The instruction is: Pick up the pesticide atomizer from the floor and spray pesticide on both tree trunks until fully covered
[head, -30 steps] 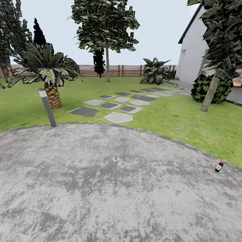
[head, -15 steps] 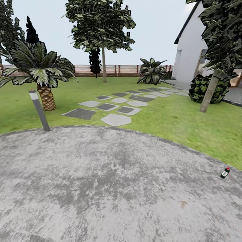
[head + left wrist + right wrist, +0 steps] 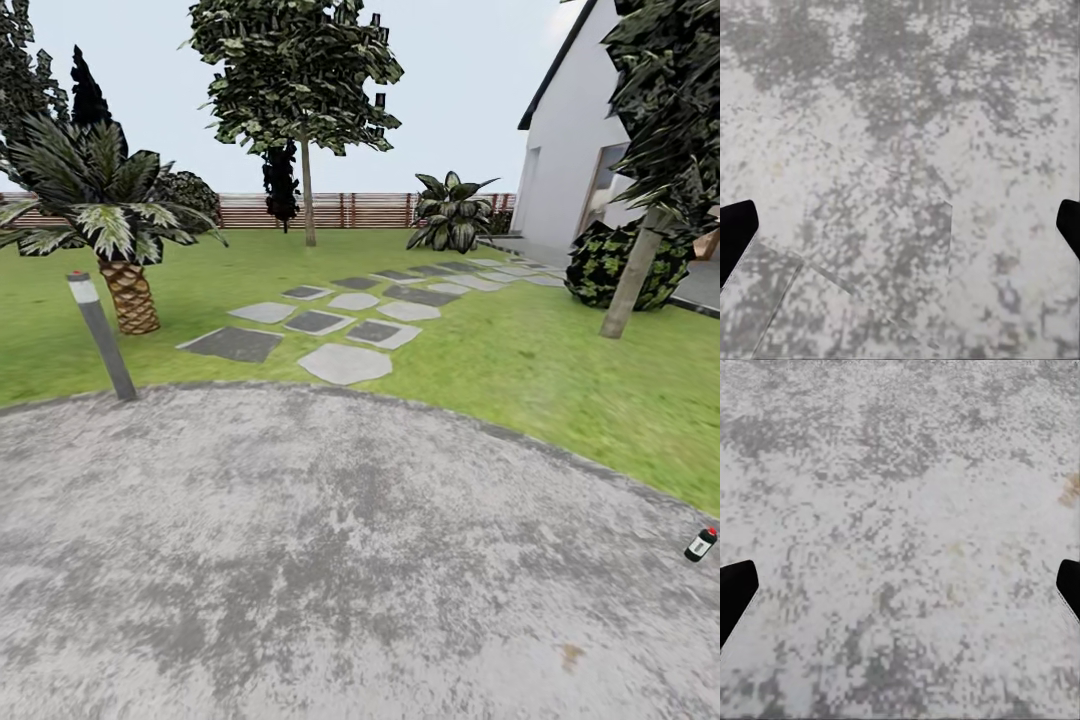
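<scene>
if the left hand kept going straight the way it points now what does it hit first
Most likely the mottled grey paved ground: the left hand, fingers spread wide apart and holding nothing, looks squarely at that surface with nothing in between. How far off it lies can't be judged.

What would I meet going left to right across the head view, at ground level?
Bollard light → palm-like plant → stepping stones → broad-leaved plant → leaning tree trunk → pesticide atomizer on the grey paving.
</scene>
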You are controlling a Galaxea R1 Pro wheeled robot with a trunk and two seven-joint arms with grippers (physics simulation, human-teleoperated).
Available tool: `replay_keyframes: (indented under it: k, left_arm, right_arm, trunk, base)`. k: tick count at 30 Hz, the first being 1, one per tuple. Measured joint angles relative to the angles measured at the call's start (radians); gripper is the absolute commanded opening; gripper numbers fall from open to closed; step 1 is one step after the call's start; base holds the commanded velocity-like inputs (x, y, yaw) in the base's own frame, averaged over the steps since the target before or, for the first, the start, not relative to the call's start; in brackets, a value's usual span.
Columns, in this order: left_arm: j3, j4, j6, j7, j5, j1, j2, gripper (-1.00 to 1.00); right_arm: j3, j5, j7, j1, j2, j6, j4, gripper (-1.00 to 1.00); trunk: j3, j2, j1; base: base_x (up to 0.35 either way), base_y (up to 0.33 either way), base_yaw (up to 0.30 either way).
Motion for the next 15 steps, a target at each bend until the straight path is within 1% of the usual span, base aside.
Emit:
replay_keyframes:
  k: [15]
  left_arm:
    - [-0.001, 0.000, 0.000, -0.001, 0.000, 0.000, 0.000, 1.00]
  right_arm:
    - [-0.001, -0.001, -0.003, 0.000, 0.000, 0.000, -0.002, 1.00]
  trunk:
    - [0.000, 0.000, 0.000]
  base:
    - [0.339, 0.000, -0.001]
